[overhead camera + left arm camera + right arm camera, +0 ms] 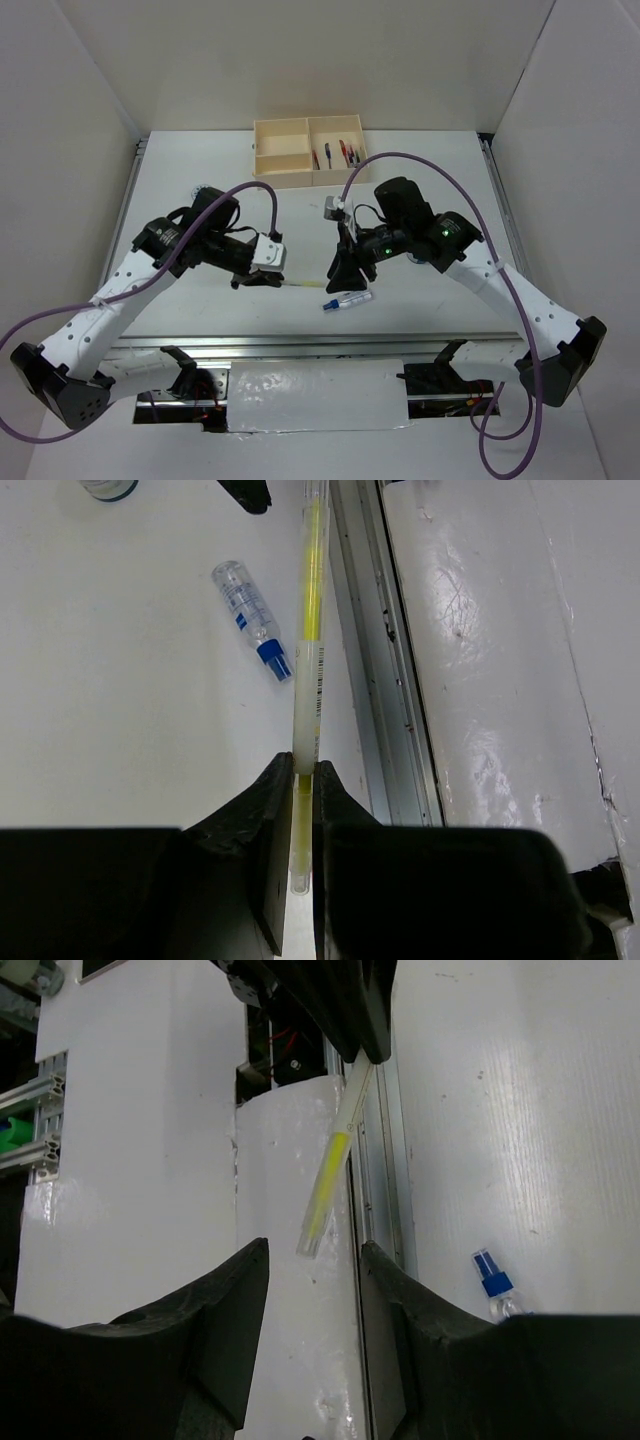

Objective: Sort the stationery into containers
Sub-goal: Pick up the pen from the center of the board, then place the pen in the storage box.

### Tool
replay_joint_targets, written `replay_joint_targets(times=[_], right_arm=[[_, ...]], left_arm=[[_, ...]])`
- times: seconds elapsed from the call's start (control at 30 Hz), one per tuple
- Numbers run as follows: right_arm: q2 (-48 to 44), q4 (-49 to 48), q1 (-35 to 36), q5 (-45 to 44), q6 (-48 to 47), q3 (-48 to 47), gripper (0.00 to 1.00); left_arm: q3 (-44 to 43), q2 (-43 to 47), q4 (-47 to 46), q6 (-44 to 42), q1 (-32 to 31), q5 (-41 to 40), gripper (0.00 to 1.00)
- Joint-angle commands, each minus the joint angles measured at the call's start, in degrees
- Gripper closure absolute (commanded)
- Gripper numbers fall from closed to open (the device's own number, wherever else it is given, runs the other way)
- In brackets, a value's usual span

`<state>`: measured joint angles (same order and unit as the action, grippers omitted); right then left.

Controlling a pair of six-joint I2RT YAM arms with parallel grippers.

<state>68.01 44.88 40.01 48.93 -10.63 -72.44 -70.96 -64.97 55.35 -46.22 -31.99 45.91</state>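
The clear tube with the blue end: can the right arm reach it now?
Probably yes: the tube lies uncovered on the table, close beside the right arm, whose jaws stand open and empty.

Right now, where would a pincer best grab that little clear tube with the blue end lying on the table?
Probably mid-barrel on the tube, coming straight down from above and closing across its width. It lies flat, with bare table along both long sides, so there is room to straddle it. Being round, it may roll if pushed sideways.
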Motion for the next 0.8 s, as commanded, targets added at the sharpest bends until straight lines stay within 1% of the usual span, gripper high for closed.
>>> replay_joint_targets(times=[0.0,0.17,0.37,0.4,0.43,0.47,0.53,0.57,0.6,0.63,0.7,0.73,0.77], right_arm=[[0.54,0.12,1.12,-0.32,-1.23,-2.44,0.51],[2.57,0.55,1.48,-1.29,-2.11,-4.11,0.55],[4.41,1.35,3.14,-3.22,-3.87,-5.25,0.65],[4.59,1.43,3.23,-3.31,-3.87,-5.51,0.70],[4.94,1.44,3.32,-3.40,-3.96,-5.86,0.73],[5.03,1.44,3.32,-3.75,-3.87,-5.95,0.80],[5.38,1.44,3.50,-4.10,-3.87,-6.31,0.87],[5.21,1.35,3.41,-4.36,-3.96,-6.31,0.91],[5.21,1.43,3.41,-4.80,-4.04,-6.22,0.98],[5.12,1.35,3.41,-5.15,-3.87,-6.04,1.00],[4.85,1.17,3.50,-5.86,-3.96,-5.52,1.00],[4.59,1.17,3.50,-6.47,-4.13,-5.34,1.00],[4.33,1.26,3.50,-6.82,-4.31,-4.99,1.00]], left_arm=[[-2.78,-0.25,-0.60,-0.98,-0.79,1.73,1.00],[-3.05,-0.42,-1.30,-0.19,-0.97,2.08,1.00],[-3.75,-0.77,-2.00,0.25,-1.06,2.61,1.00],[-3.75,-0.77,-2.00,0.16,-0.97,2.61,1.00],[-3.75,-0.77,-1.92,0.16,-0.97,2.61,1.00],[-3.75,-0.77,-1.92,0.25,-0.97,2.52,1.00],[-3.57,-0.51,-2.18,0.51,-0.97,2.34,0.99],[-3.31,-0.42,-2.61,0.77,-0.97,2.25,0.92],[-3.05,-0.33,-2.97,1.65,-0.97,2.17,0.88],[-2.70,-0.07,-3.67,1.92,-0.97,1.82,0.79],[-2.43,0.11,-4.46,3.23,-0.97,1.29,0.68],[-1.82,0.54,-6.12,4.28,-0.97,0.07,0.54],[-1.47,0.72,-7.53,7.34,-0.97,-1.16,0.46]])
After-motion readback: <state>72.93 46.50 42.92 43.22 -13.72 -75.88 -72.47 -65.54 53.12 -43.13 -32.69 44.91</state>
